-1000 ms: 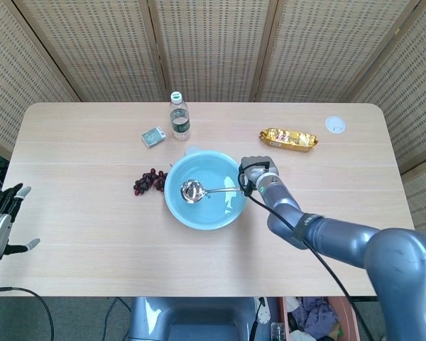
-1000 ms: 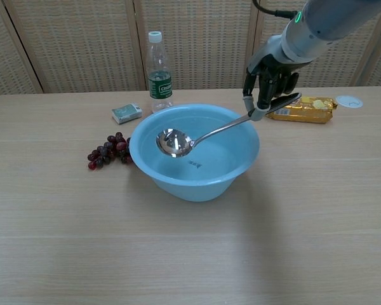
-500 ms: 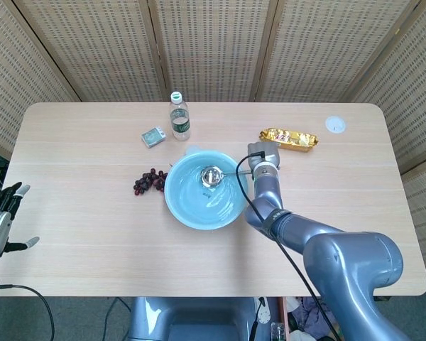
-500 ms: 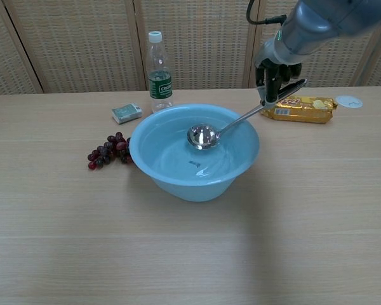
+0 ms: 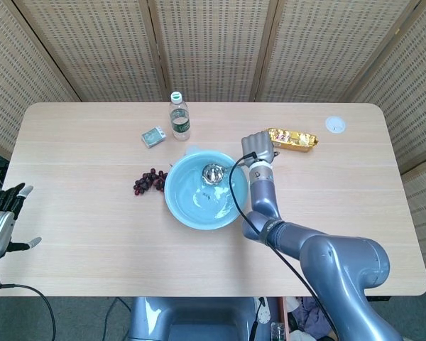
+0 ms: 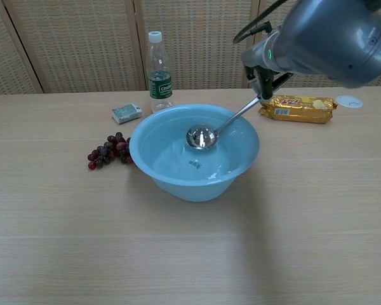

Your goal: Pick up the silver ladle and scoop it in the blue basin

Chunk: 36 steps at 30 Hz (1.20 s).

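The blue basin point(image 5: 192, 209) point(image 6: 178, 184) sits mid-table with water in it. My right hand point(image 5: 259, 148) point(image 6: 267, 70) grips the handle of the silver ladle point(image 5: 213, 172) point(image 6: 202, 136) above the basin's far right rim. The ladle's bowl sits inside the basin near its far side, and the handle slopes up to the hand. My left hand point(image 5: 1, 220) hangs off the table's left edge, holding nothing, with its fingers apart; the chest view does not show it.
A bunch of dark grapes point(image 5: 149, 180) point(image 6: 108, 150) lies left of the basin. Behind it stand a water bottle point(image 5: 179, 117) point(image 6: 158, 63) and a small green box point(image 5: 153, 136) point(image 6: 126, 112). A gold snack packet point(image 5: 295, 138) point(image 6: 298, 108) and a white lid point(image 5: 335, 124) lie at the right.
My right hand moved back toward the far rim, steepening the handle. The ladle's bowl swept from the basin's left side to its far middle. The left hand stayed put.
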Each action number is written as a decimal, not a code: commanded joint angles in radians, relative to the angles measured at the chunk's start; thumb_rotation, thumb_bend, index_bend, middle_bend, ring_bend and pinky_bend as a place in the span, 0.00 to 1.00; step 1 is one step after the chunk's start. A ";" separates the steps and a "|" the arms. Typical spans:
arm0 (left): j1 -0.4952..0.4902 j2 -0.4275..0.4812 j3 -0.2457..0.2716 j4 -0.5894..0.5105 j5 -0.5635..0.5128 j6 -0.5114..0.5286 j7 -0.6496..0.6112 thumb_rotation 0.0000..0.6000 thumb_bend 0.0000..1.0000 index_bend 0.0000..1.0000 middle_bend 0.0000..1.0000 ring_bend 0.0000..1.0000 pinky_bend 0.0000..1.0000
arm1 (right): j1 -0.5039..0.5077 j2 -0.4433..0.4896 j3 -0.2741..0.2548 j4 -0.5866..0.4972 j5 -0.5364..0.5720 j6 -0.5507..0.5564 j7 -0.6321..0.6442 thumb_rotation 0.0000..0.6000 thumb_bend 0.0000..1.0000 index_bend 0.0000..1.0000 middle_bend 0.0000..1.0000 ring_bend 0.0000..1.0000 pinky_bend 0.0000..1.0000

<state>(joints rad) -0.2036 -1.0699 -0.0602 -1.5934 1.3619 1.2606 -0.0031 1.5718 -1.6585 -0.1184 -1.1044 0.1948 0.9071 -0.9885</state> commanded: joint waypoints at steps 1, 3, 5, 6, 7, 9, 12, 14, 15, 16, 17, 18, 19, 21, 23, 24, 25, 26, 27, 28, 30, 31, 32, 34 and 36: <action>-0.001 0.000 0.000 0.000 -0.001 0.000 0.000 1.00 0.00 0.00 0.00 0.00 0.00 | -0.048 -0.050 0.019 0.016 -0.090 0.044 -0.018 1.00 0.96 0.86 1.00 1.00 1.00; -0.001 0.000 -0.001 0.000 -0.003 -0.001 0.000 1.00 0.00 0.00 0.00 0.00 0.00 | -0.061 -0.063 0.026 0.023 -0.114 0.051 -0.038 1.00 0.96 0.86 1.00 1.00 1.00; -0.002 -0.001 0.000 0.001 -0.004 -0.003 0.000 1.00 0.00 0.00 0.00 0.00 0.00 | -0.071 -0.075 0.033 0.029 -0.135 0.059 -0.061 1.00 0.96 0.86 1.00 1.00 1.00; -0.003 -0.001 0.000 0.002 -0.003 -0.004 0.001 1.00 0.00 0.00 0.00 0.00 0.00 | -0.077 -0.082 0.037 0.031 -0.145 0.063 -0.075 1.00 0.96 0.86 1.00 1.00 1.00; -0.003 -0.001 0.001 0.003 -0.002 -0.004 0.001 1.00 0.00 0.00 0.00 0.00 0.00 | -0.081 -0.086 0.041 0.032 -0.152 0.066 -0.083 1.00 0.96 0.86 1.00 1.00 1.00; -0.004 -0.002 0.001 0.003 -0.002 -0.004 0.001 1.00 0.00 0.00 0.00 0.00 0.00 | -0.091 -0.094 0.052 0.033 -0.165 0.072 -0.102 1.00 0.96 0.86 1.00 1.00 1.00; -0.004 0.000 0.000 0.002 -0.003 -0.004 -0.001 1.00 0.00 0.00 0.00 0.00 0.00 | -0.106 -0.105 0.064 0.031 -0.185 0.082 -0.139 1.00 0.96 0.86 1.00 1.00 1.00; -0.003 0.000 0.000 0.002 -0.003 -0.002 -0.003 1.00 0.00 0.00 0.00 0.00 0.00 | -0.115 -0.110 0.072 0.027 -0.197 0.090 -0.160 1.00 0.96 0.86 1.00 1.00 1.00; -0.003 0.000 0.001 0.003 -0.003 -0.001 -0.003 1.00 0.00 0.00 0.00 0.00 0.00 | -0.118 -0.111 0.075 0.024 -0.201 0.093 -0.168 1.00 0.96 0.86 1.00 1.00 1.00; -0.003 0.000 0.001 0.002 -0.002 -0.001 -0.004 1.00 0.00 0.00 0.00 0.00 0.00 | -0.122 -0.112 0.081 0.017 -0.206 0.098 -0.181 1.00 0.96 0.86 1.00 1.00 1.00; -0.003 0.000 0.001 0.002 -0.001 0.000 -0.004 1.00 0.00 0.00 0.00 0.00 0.00 | -0.124 -0.112 0.085 0.012 -0.209 0.101 -0.190 1.00 0.96 0.86 1.00 1.00 1.00; -0.003 0.000 0.002 0.002 0.000 0.000 -0.004 1.00 0.00 0.00 0.00 0.00 0.00 | -0.128 -0.112 0.091 0.003 -0.211 0.106 -0.204 1.00 0.96 0.86 1.00 1.00 1.00; -0.003 0.000 0.002 0.003 0.000 0.000 -0.003 1.00 0.00 0.00 0.00 0.00 0.00 | -0.129 -0.110 0.096 -0.004 -0.211 0.109 -0.214 1.00 0.96 0.86 1.00 1.00 1.00; -0.002 0.000 0.003 0.002 0.001 0.001 -0.004 1.00 0.00 0.00 0.00 0.00 0.00 | -0.133 -0.106 0.111 -0.021 -0.209 0.113 -0.227 1.00 0.96 0.86 1.00 1.00 1.00; -0.002 0.000 0.003 0.002 0.001 0.002 -0.004 1.00 0.00 0.00 0.00 0.00 0.00 | -0.137 -0.094 0.135 -0.051 -0.191 0.116 -0.244 1.00 0.96 0.86 1.00 1.00 1.00; -0.003 0.000 0.003 0.001 0.001 0.002 -0.004 1.00 0.00 0.00 0.00 0.00 0.00 | -0.138 -0.088 0.143 -0.065 -0.182 0.118 -0.253 1.00 0.96 0.86 1.00 1.00 1.00; -0.002 0.000 0.003 0.001 0.001 0.002 -0.003 1.00 0.00 0.00 0.00 0.00 0.00 | -0.138 -0.079 0.155 -0.084 -0.170 0.122 -0.267 1.00 0.96 0.86 1.00 1.00 1.00; -0.002 0.001 0.003 0.001 0.001 0.002 -0.003 1.00 0.00 0.00 0.00 0.00 0.00 | -0.139 -0.073 0.162 -0.096 -0.163 0.126 -0.277 1.00 0.96 0.86 1.00 1.00 1.00; -0.002 0.001 0.003 0.001 0.002 0.002 -0.004 1.00 0.00 0.00 0.00 0.00 0.00 | -0.140 -0.064 0.173 -0.114 -0.151 0.132 -0.289 1.00 0.96 0.86 1.00 1.00 1.00; -0.003 0.001 0.003 0.001 0.002 0.002 -0.003 1.00 0.00 0.00 0.00 0.00 0.00 | -0.141 -0.059 0.182 -0.125 -0.141 0.136 -0.296 1.00 0.96 0.86 1.00 1.00 1.00; -0.003 0.000 0.004 0.002 0.002 0.002 -0.002 1.00 0.00 0.00 0.00 0.00 0.00 | -0.141 -0.045 0.204 -0.151 -0.113 0.144 -0.316 1.00 0.96 0.86 1.00 1.00 1.00; -0.003 -0.001 0.004 0.002 0.002 0.002 -0.002 1.00 0.00 0.00 0.00 0.00 0.00 | -0.141 -0.036 0.217 -0.166 -0.095 0.147 -0.328 1.00 0.96 0.86 1.00 1.00 1.00; -0.003 -0.001 0.004 0.002 0.002 0.002 -0.002 1.00 0.00 0.00 0.00 0.00 0.00 | -0.141 -0.030 0.226 -0.176 -0.082 0.149 -0.336 1.00 0.96 0.86 1.00 1.00 1.00; -0.003 -0.001 0.005 0.002 0.002 0.002 -0.002 1.00 0.00 0.00 0.00 0.00 0.00 | -0.142 -0.013 0.251 -0.200 -0.043 0.150 -0.354 1.00 0.96 0.86 1.00 1.00 1.00; -0.003 -0.001 0.005 0.001 0.003 0.003 -0.002 1.00 0.00 0.00 0.00 0.00 0.00 | -0.144 0.009 0.286 -0.226 0.006 0.143 -0.364 1.00 0.96 0.86 1.00 1.00 1.00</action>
<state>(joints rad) -0.2064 -1.0706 -0.0552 -1.5921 1.3647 1.2639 -0.0047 1.4301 -1.6732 0.1350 -1.3025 0.1612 1.0520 -1.3360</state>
